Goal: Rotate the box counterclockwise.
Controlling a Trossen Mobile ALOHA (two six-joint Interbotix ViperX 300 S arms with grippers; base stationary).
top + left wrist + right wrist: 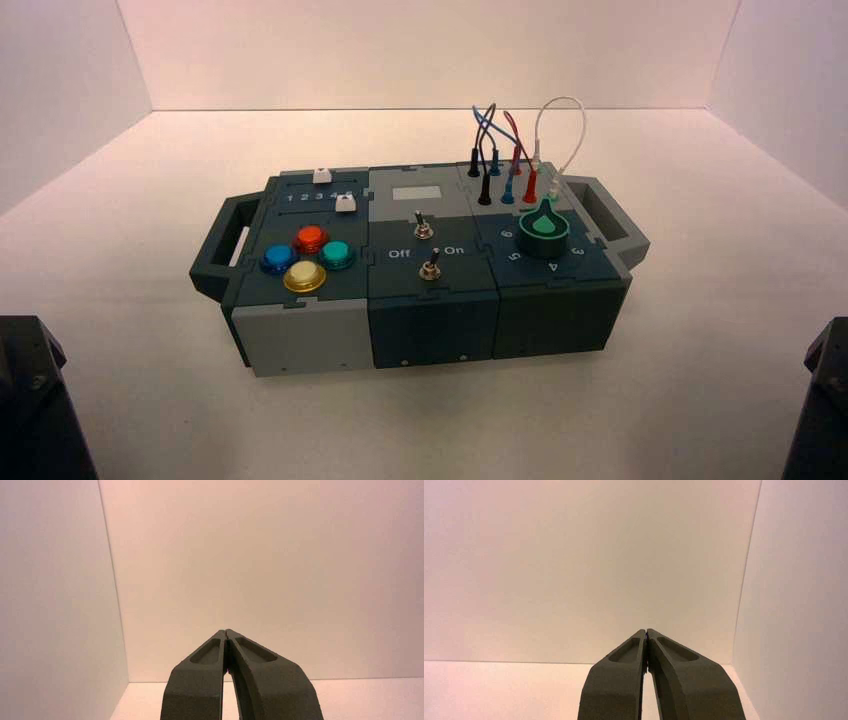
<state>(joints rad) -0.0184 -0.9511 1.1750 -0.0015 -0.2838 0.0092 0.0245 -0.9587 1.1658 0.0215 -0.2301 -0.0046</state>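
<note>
Both grippers, left [225, 631] and right [646, 630], are squeezed shut on nothing, pointing at the back wall [430, 55], maybe waiting to start. I see the box [430, 290] in the middle of the high view, probably so both arms can reach it.

Holds the left gripper [226, 631] shut, tips together, pointing straight ahead of its wrist. Holds the right gripper [646, 631] likewise shut and pointing forward, level with the left one and well apart to its right.

l claw [225, 631] shut, pale walls [270, 570] behind, pale floor [370, 697]
</note>
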